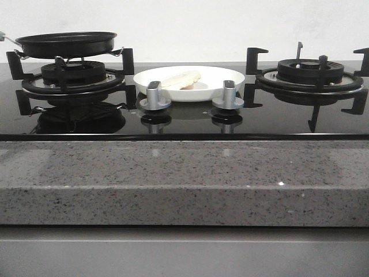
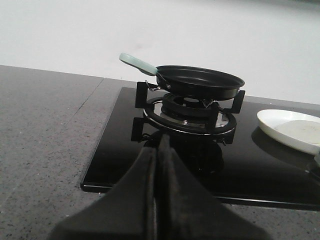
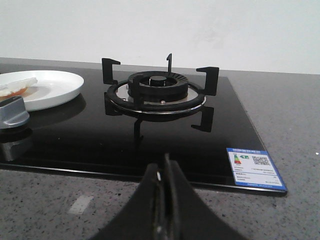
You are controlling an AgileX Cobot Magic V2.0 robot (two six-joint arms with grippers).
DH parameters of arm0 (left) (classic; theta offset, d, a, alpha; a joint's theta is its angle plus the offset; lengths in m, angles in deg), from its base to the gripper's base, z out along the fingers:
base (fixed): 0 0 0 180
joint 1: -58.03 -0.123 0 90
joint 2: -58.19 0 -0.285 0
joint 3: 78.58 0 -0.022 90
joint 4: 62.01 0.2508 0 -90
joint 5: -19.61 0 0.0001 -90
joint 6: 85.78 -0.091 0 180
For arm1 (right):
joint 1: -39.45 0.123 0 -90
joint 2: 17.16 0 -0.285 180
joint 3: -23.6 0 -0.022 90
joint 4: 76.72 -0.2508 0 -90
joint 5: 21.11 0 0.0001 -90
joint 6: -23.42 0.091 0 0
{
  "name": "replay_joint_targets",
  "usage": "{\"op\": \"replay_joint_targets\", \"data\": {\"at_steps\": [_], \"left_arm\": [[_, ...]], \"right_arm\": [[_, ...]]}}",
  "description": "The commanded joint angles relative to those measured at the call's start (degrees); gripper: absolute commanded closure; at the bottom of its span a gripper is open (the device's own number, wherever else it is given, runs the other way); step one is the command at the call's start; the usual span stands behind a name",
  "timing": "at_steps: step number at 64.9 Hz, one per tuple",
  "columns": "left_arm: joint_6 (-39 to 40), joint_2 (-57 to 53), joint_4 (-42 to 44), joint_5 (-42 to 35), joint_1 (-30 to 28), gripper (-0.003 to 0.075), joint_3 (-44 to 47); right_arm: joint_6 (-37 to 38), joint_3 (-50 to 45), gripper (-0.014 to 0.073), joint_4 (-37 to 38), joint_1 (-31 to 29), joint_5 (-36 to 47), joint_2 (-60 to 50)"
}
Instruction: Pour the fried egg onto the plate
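The white plate sits on the black glass hob between the two burners, behind two silver knobs. The fried egg lies folded on it, pale cream with an orange spot; its edge shows in the right wrist view. The plate also shows in the left wrist view. The black pan with a pale green handle rests on the left burner and looks empty. My left gripper is shut and empty, before the hob's near left edge. My right gripper is shut and empty, before the right burner. Neither gripper shows in the front view.
The right burner has black prongs standing up. Two silver knobs stand in front of the plate. A grey speckled stone counter runs along the front. A blue and white label sits on the hob's right corner.
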Motion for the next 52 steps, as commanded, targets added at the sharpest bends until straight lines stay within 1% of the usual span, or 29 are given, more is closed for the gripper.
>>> {"op": "replay_joint_targets", "data": {"at_steps": [1, 18, 22, 28, 31, 52], "left_arm": [[0.65, -1.03, -0.48, -4.79, -0.09, 0.0739, 0.32], [0.65, -1.03, -0.48, -4.79, -0.09, 0.0739, 0.32], [0.65, -1.03, -0.48, -4.79, -0.09, 0.0739, 0.32], [0.65, -1.03, -0.48, -4.79, -0.09, 0.0739, 0.32], [0.65, -1.03, -0.48, -4.79, -0.09, 0.0739, 0.32], [0.65, -1.03, -0.48, -4.79, -0.09, 0.0739, 0.32]], "right_arm": [[-0.53, 0.27, 0.066, -0.21, 0.0, 4.99, -1.17], [0.14, 0.27, 0.066, 0.39, -0.01, 5.57, -1.17], [3.13, 0.27, 0.066, 3.73, -0.08, 5.81, -1.17], [11.93, 0.22, 0.066, 10.52, -0.08, 5.94, -1.17], [13.75, 0.22, 0.066, 12.09, -0.08, 5.94, -1.17], [13.69, 0.22, 0.066, 11.91, -0.12, 5.94, -1.17]]}}
